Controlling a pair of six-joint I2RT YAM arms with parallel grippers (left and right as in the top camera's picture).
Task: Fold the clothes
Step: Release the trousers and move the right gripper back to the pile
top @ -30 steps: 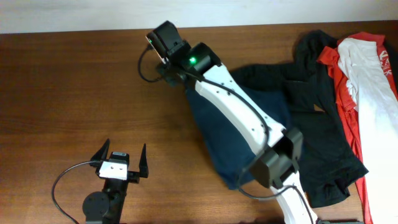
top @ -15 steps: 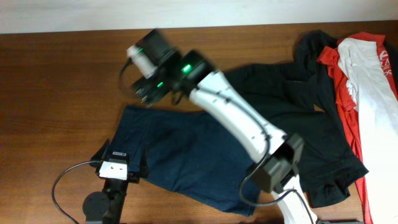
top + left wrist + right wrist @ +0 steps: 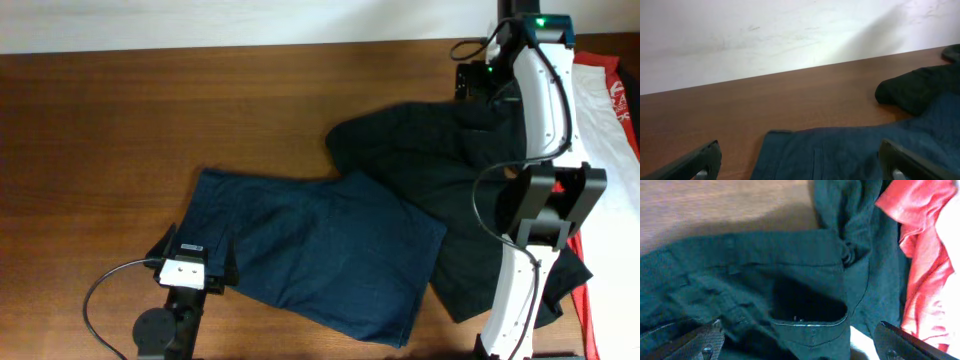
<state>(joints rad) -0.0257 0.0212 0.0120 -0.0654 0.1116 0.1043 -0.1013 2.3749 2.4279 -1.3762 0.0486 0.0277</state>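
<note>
The navy-blue shorts (image 3: 320, 250) lie spread out flat at the table's middle, also seen as navy shorts (image 3: 850, 150) ahead of the left wrist camera. A black garment (image 3: 430, 150) lies crumpled to their right, partly under their edge. The red-and-white garment (image 3: 612, 95) lies at the far right. My left gripper (image 3: 195, 250) rests open at the shorts' near-left corner, with nothing between its fingertips (image 3: 702, 160). My right gripper (image 3: 475, 85) hovers open over the black garment (image 3: 790, 280), holding nothing, with red cloth (image 3: 920, 260) to its right.
The brown wooden table (image 3: 100, 130) is bare only at its far left. A pale wall (image 3: 765, 35) runs behind the table's far edge. The right arm's white links (image 3: 545, 110) stretch over the black garment along the right side.
The right gripper has opened and let go of the navy shorts, which now lie spread flat. Its arm has swung from the far centre to the far right. The left gripper has not moved.
</note>
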